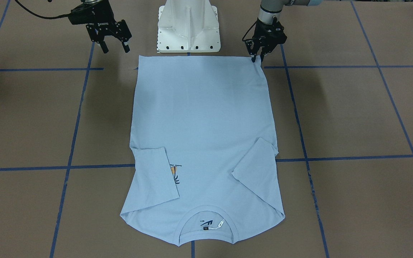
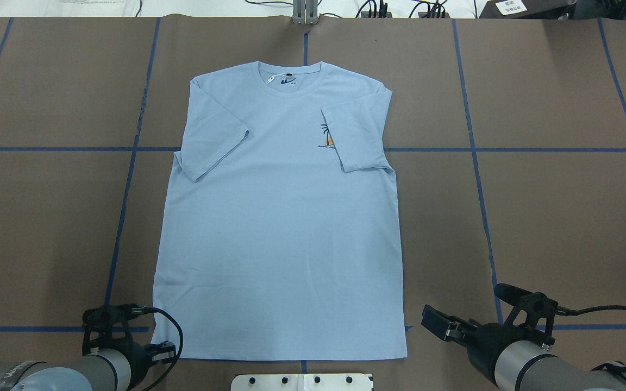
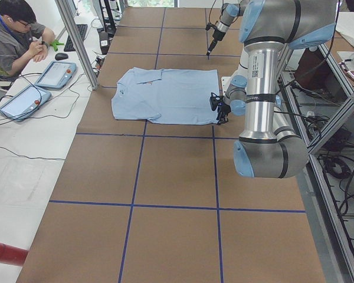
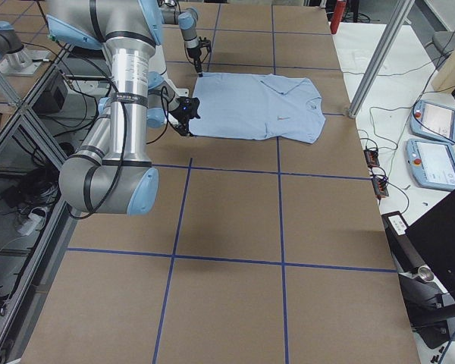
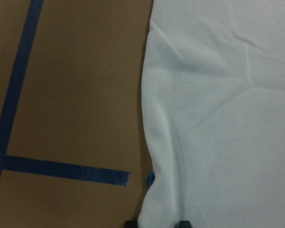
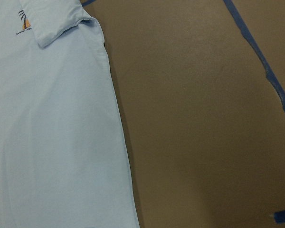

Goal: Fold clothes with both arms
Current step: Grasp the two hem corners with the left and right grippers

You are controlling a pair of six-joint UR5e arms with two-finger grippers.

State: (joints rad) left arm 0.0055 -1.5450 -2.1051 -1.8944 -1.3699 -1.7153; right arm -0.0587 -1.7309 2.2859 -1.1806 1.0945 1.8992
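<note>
Exterior front-facing: light blue T-shirt (image 1: 203, 118) spread flat and face up on the brown worktop (image 1: 353, 114), hem straight across just in front of the white pedestal base (image 1: 188, 27), collar (image 1: 206, 215) at the end farthest from that base. Both short sleeves folded inward over the chest, the sleeve on the right-arm side of the base overlapping part of the palm-tree and sun print (image 1: 175, 173). Small label (image 1: 205, 227) and white tag (image 1: 220, 223) inside the collar. Left hand (image 1: 257, 60) down at the hem corner on the base's left-arm side, fingers still closing on the cloth, not yet pinching that corner. From the left wrist camera, two dark fingertips (image 5: 183, 223) at the bottom edge, pale fabric between them and creases fanning away. Right hand (image 1: 115, 49) off the opposite side of the base, above the worktop, fingers spread apart and gripping nothing, just short of the other hem corner and not touching the shirt. Blue tape lines (image 1: 335, 66) crossing the worktop on either side of the base and beyond it.
</note>
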